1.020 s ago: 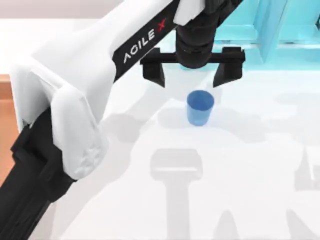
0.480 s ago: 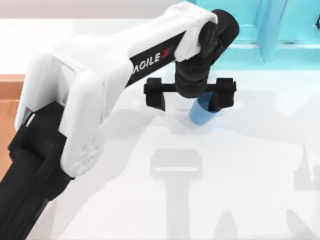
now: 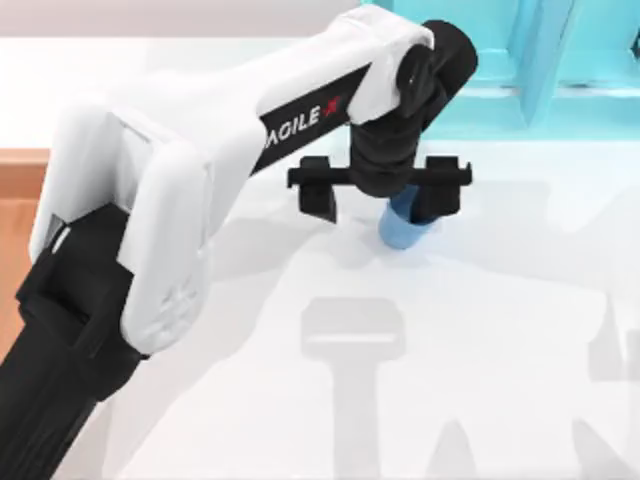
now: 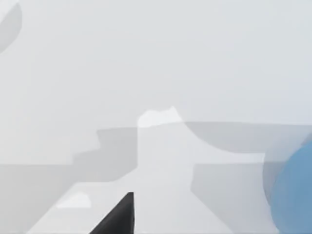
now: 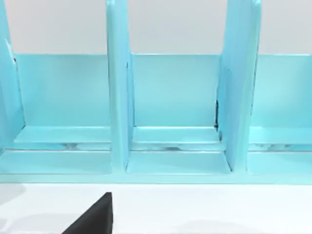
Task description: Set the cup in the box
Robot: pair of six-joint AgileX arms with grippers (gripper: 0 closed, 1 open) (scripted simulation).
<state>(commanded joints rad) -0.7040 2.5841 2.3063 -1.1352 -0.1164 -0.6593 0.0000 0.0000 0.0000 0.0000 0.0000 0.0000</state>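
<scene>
The small blue cup point(image 3: 403, 232) leans to the right on the white table, its upper part hidden under my left gripper point(image 3: 382, 193). That gripper is open and low over the cup, which sits between the black fingers, close to the right-hand finger point(image 3: 445, 190) and well away from the other. In the left wrist view the cup point(image 4: 295, 190) shows as a blue curve at the edge. A strip of the box point(image 3: 18, 175), tan rim and orange-brown floor, lies at the table's far left, behind my left arm. My right gripper point(image 5: 95, 219) faces the cabinet.
A turquoise cabinet point(image 3: 520, 60) with upright dividers stands at the back right, just behind the cup; its compartments point(image 5: 175, 97) look bare. My left arm's white link point(image 3: 200, 150) stretches from the near left across the table. White tabletop spreads in front of the cup.
My left gripper has come forward and down from behind the cup, and its open fingers now stand on either side of it. The cup has tilted to the right, its rim now covered.
</scene>
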